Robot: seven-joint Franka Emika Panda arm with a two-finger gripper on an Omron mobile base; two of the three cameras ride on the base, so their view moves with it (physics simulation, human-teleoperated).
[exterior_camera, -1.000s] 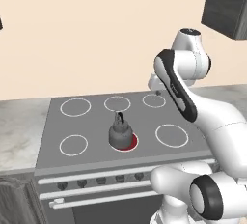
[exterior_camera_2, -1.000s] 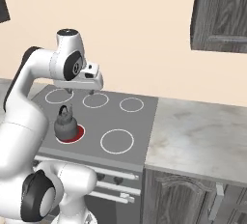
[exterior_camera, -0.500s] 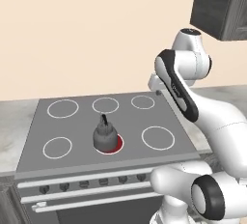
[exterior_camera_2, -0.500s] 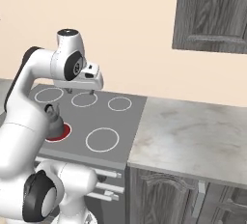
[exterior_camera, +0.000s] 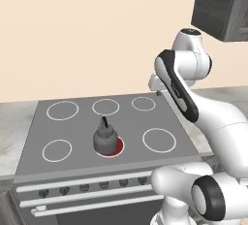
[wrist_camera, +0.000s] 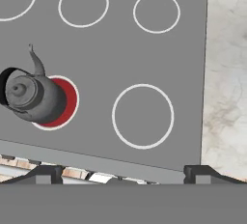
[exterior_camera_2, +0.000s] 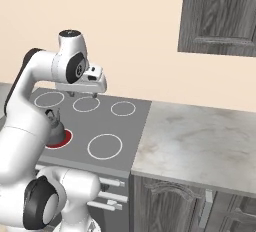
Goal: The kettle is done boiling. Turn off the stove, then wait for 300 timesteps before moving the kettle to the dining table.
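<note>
1. No brand, label or readable writing shows on any surface.
2. The stove (exterior_camera: 111, 132) is a flat grey cooktop with white ring burners; one burner (wrist_camera: 67, 103) glows red at the lower left of the hand view. A row of small dark knobs (exterior_camera: 85, 187) runs along its front edge, low in the left base view.
3. The kettle (exterior_camera: 104, 138) stands upright on the red burner, centre of the left base view, at the left edge of the hand view.
4. A pale marble countertop (exterior_camera_2: 200, 143) adjoins the stove at the right of the right base view, with dark wood cabinets (exterior_camera_2: 220, 16) above against a beige wall.
5. The arm is folded high, the gripper (exterior_camera_2: 82, 94) pointing down over the front of the stove, its fingers spread wide and holding nothing, well apart from the kettle.
</note>
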